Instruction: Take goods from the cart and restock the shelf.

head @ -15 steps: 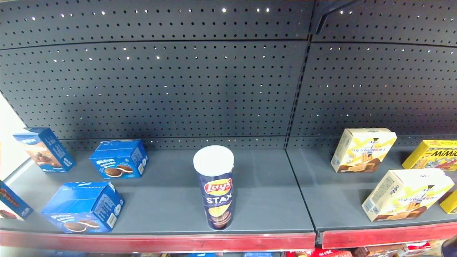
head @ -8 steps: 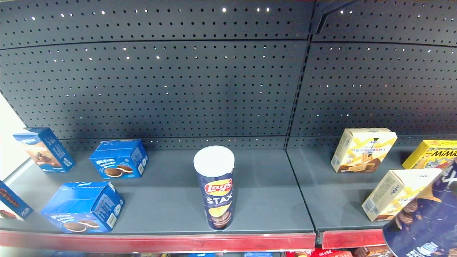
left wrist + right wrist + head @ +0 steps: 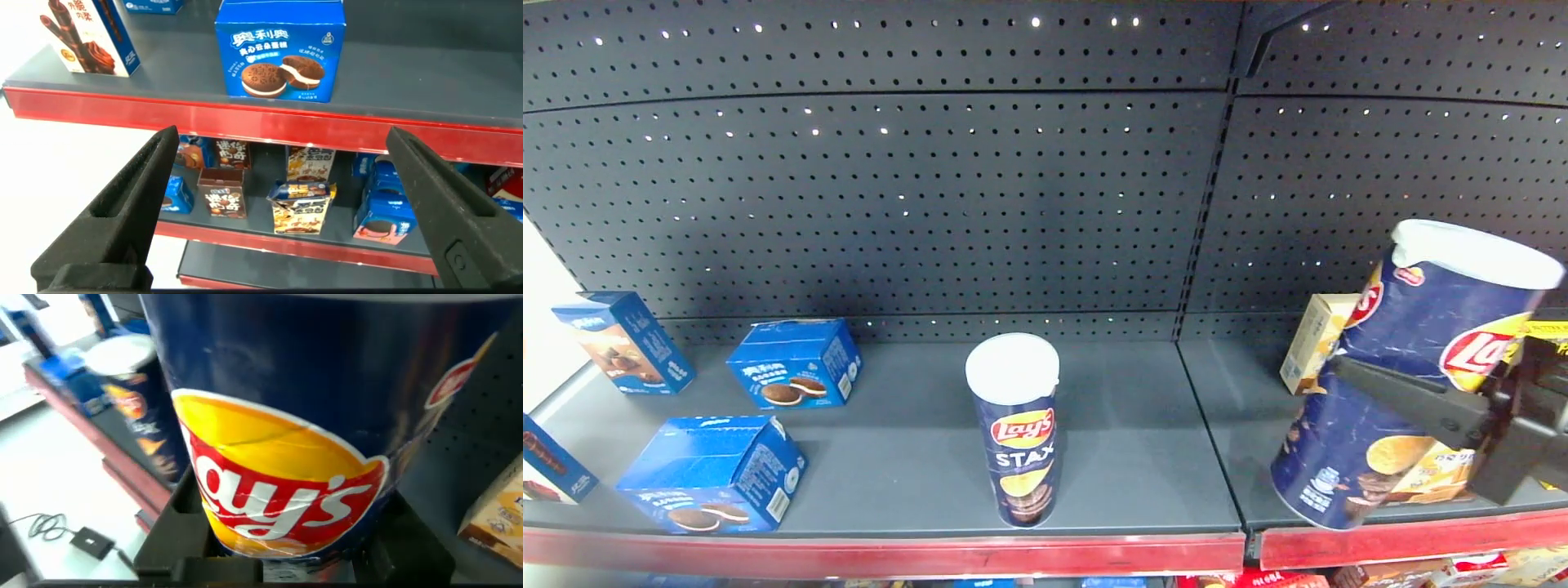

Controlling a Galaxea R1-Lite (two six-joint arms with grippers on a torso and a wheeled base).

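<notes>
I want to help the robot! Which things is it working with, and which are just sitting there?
Working with:
- chip can, tilted, gripped in the right claw
- shelf, where it goes

Just sitting:
- other chip can, standing on the shelf
- blue cookie boxes
- yellow boxes

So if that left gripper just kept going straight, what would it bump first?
Probably the red shelf edge, just under the blue box, though depth is hard to judge.
</notes>
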